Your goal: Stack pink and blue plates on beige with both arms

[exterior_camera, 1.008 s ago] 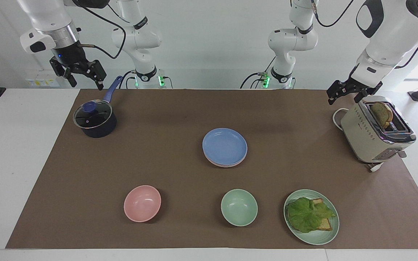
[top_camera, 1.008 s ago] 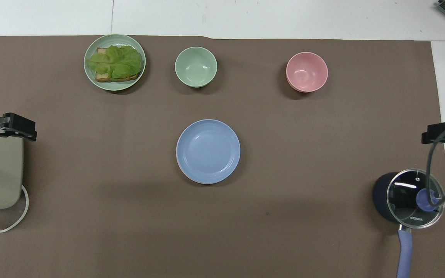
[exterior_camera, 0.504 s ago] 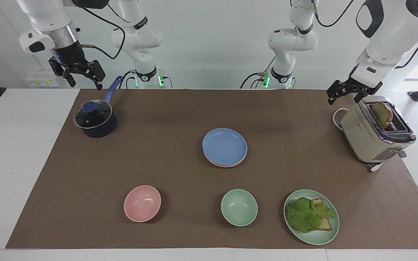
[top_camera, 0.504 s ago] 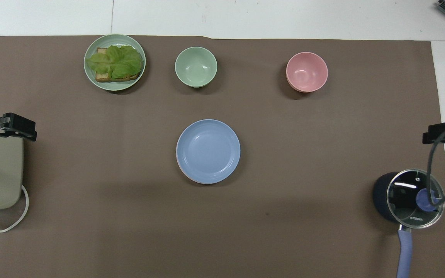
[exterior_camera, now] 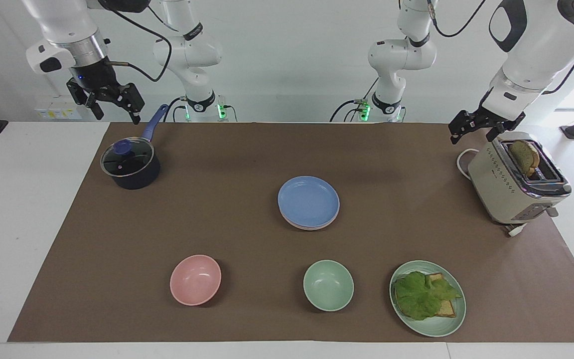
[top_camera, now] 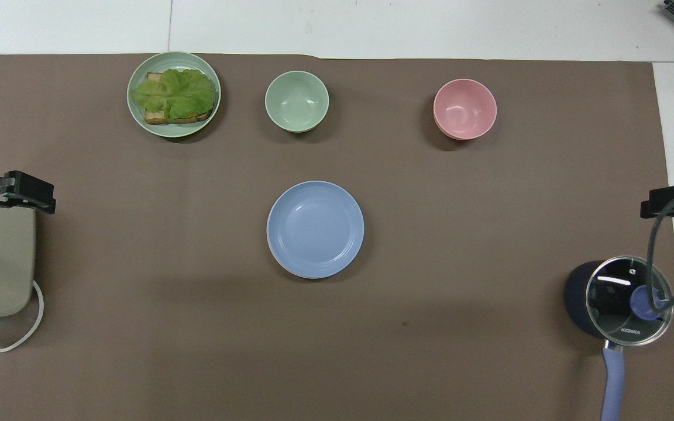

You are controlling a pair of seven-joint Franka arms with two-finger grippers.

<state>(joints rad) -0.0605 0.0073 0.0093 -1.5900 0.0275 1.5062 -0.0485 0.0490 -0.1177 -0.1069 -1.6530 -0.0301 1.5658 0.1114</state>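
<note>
The blue plate (exterior_camera: 309, 200) (top_camera: 315, 228) lies on top of a stack in the middle of the brown mat. A thin rim of the pink plate (exterior_camera: 309, 228) shows just under it. The beige plate is hidden beneath them. My left gripper (exterior_camera: 474, 130) (top_camera: 21, 193) hangs open and empty above the toaster's end of the table. My right gripper (exterior_camera: 110, 102) (top_camera: 673, 202) hangs open and empty in the air over the pot. Both are well away from the stack.
A beige toaster (exterior_camera: 513, 182) with bread in it stands under the left gripper, a lidded dark pot (exterior_camera: 130, 164) under the right. Farther from the robots than the stack sit a pink bowl (exterior_camera: 195, 279), a green bowl (exterior_camera: 328, 285) and a green plate (exterior_camera: 436, 330) with lettuce and toast.
The right gripper has stayed still over the pot. The left gripper and the stack have not moved.
</note>
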